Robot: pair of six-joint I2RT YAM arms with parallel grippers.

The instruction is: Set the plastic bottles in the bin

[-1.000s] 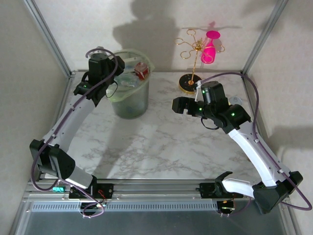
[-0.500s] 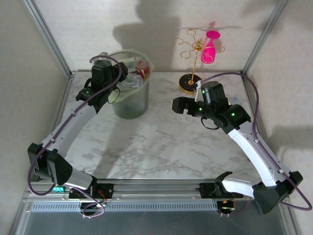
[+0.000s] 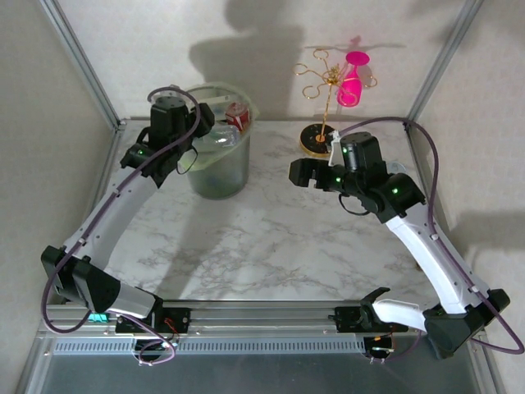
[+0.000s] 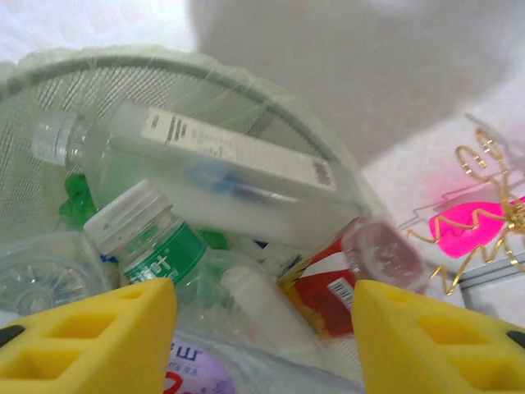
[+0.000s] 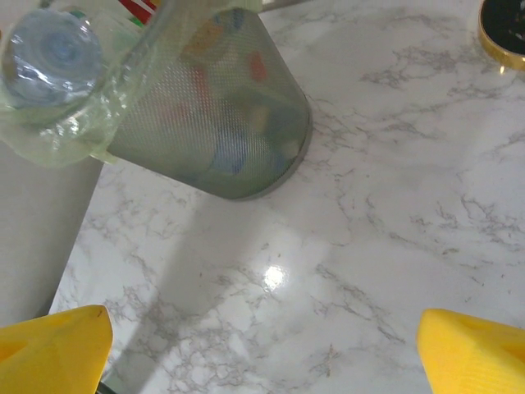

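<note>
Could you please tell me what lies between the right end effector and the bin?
Just bare table lies between the right end effector and the bin, as the top view shows.

- The bin (image 3: 220, 174): pale-green translucent plastic; the wall carries a fine mesh-like texture and the rim is covered by a crinkled liner.
- The plastic bottles (image 4: 221, 168): clear, smooth plastic, slightly cloudy in places, with glossy printed labels; one white cap is ribbed.
- The table (image 5: 394, 189): white marble-pattern top, smooth and polished, with a bright glint on it.
- The left gripper (image 4: 262, 287): its pads (image 4: 90, 336) are matt yellow and look like foam.
- The goblet (image 3: 353, 80): pink, glossy, translucent.
- The wire stand (image 3: 321, 82): thin shiny gold metal wire.
- The left arm (image 3: 123, 205): glossy white shell, with matt black housings.
- The frame posts (image 3: 82, 61): dull grey metal, smooth.
</note>
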